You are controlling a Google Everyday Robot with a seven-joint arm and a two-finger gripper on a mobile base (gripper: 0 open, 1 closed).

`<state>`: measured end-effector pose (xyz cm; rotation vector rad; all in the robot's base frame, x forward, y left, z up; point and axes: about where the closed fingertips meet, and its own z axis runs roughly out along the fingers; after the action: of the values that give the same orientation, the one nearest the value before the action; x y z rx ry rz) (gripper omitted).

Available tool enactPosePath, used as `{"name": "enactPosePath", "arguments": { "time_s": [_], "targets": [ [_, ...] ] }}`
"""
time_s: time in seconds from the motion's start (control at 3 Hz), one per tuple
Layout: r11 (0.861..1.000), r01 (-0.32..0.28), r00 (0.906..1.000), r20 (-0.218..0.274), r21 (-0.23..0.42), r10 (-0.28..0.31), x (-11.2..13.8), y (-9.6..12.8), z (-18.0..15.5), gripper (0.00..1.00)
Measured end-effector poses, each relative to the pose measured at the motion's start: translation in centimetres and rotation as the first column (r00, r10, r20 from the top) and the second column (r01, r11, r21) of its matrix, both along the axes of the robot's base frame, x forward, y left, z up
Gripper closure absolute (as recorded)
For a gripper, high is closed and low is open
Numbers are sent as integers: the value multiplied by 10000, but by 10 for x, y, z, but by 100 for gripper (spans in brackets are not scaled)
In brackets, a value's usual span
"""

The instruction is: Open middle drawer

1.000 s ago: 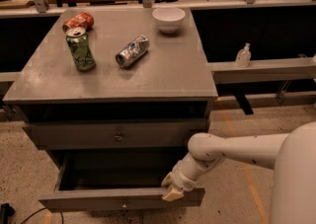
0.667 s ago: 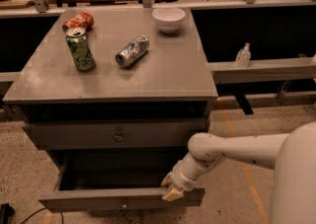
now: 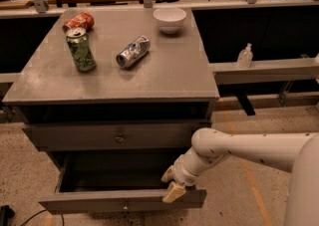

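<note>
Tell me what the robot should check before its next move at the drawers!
1. Middle drawer pulled out: ok, its dark inside shows.
2. Gripper at the right part of that drawer's front edge: ok.
3. Drawer above shut: ok.
4. Green can upright on the cabinet top: ok.
5. Silver can steady: not ok, it lies on its side and might roll.
6. Drawer out as far as it goes: cannot tell.

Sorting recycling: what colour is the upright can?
Green: upright can, camera view; pincer at open drawer's front.
</note>
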<state>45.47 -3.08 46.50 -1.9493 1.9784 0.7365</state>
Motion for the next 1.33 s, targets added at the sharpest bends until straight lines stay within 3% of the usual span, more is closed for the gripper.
{"name": "enactPosePath", "arguments": {
  "time_s": [0.33,0.67,1.0,1.33],
  "targets": [
    [9999,93,9981,608,94,-99,11,2,15,13],
    [9997,194,9930,1160,116,-206,22,6,21,37],
    [9985,541,9823,1787,129,-556,33,4,23,68],
    [9958,909,9677,2352,106,-909,40,4,22,91]
  ]
}}
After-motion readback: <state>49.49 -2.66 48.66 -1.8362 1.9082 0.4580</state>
